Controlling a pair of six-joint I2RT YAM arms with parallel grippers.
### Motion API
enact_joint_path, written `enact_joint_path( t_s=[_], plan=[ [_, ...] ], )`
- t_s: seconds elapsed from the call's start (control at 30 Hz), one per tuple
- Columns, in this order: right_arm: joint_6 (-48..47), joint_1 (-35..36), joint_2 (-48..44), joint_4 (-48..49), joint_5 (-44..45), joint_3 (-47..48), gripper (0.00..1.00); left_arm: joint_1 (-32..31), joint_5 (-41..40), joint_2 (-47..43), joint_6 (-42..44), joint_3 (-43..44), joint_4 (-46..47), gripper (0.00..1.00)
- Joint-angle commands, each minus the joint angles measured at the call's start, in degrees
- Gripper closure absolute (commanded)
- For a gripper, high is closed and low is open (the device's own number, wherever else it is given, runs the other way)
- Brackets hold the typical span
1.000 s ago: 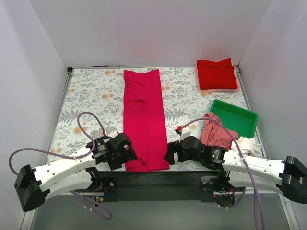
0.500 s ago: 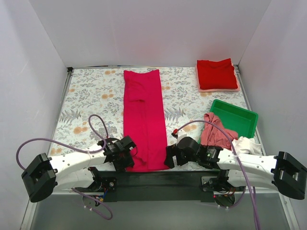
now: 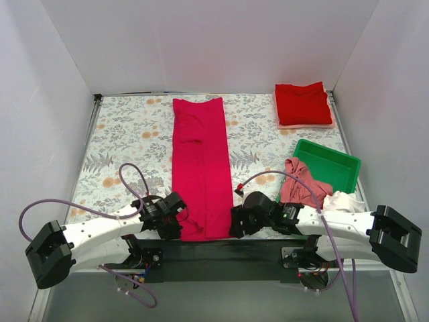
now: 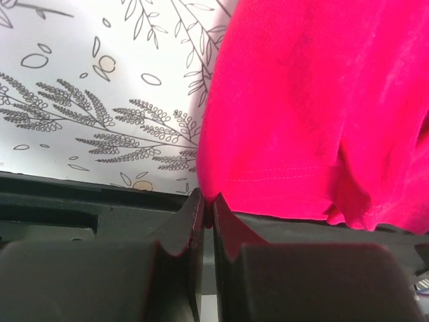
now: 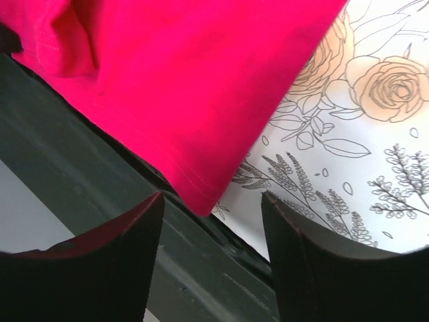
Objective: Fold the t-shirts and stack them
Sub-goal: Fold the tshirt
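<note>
A magenta t-shirt (image 3: 200, 161) lies as a long narrow strip down the middle of the flowered table, its hem at the near edge. My left gripper (image 3: 181, 225) is shut on the hem's near-left corner; in the left wrist view the cloth (image 4: 315, 100) is pinched between the jaws of the left gripper (image 4: 208, 208). My right gripper (image 3: 234, 225) stands open at the near-right corner, and that corner of the shirt (image 5: 188, 74) points into the gap of the right gripper (image 5: 211, 198) without touching either finger. A folded red t-shirt (image 3: 303, 102) rests on a pale pink one (image 3: 308, 125) at the back right.
A green tray (image 3: 328, 163) stands at the right, with a crumpled dusty-pink t-shirt (image 3: 303, 184) hanging over its near side and a white one (image 3: 343, 200) beside it. The black front rail (image 3: 221, 251) runs just under the hem. White walls enclose the table.
Both arms have dropped and slid in to the hem corners. The left jaws have shut on the near-left corner. The right jaws have narrowed but stay apart.
</note>
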Motion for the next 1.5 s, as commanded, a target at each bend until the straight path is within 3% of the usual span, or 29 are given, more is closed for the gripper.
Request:
enact_joint_path(
  t_s=[0.0,0.2,0.23,0.37,0.53,0.6,0.83,1.2,1.47],
  plan=[
    [2.33,-0.06,2.18,-0.08,-2.01,1.26,0.34,-0.23,2.05,-2.82,-0.86,-1.24,-0.93,1.0],
    [4.88,0.37,3.95,1.4,-3.24,0.03,0.47,-0.23,3.89,-5.46,-0.77,-3.62,-0.4,1.0],
    [4.8,0.55,4.21,1.93,-3.5,0.2,0.55,-0.23,4.07,-5.63,-0.6,-3.71,0.12,1.0],
    [4.97,1.25,4.13,2.11,-3.6,0.29,0.68,-0.15,4.78,-6.42,-0.07,-3.97,1.09,1.0],
    [4.01,1.35,2.81,4.66,-3.33,0.12,0.94,-0.23,4.86,-9.84,-0.42,-5.55,5.74,1.0],
    [3.57,1.43,2.11,5.1,-2.19,0.73,0.99,-0.23,4.43,-10.9,-0.42,-5.47,6.1,1.0],
    [-0.56,1.35,0.52,5.01,3.25,4.42,0.99,-0.15,-3.3,-13.9,-1.04,-0.9,6.36,1.0],
    [-8.38,-4.09,4.56,3.96,10.38,13.73,0.99,1.95,-20.52,-0.64,-1.21,12.01,7.06,1.0],
    [-14.1,-12.26,10.27,4.04,9.16,22.35,0.99,15.75,-12.54,5.7,12.41,14.83,22.35,1.0]
  ],
)
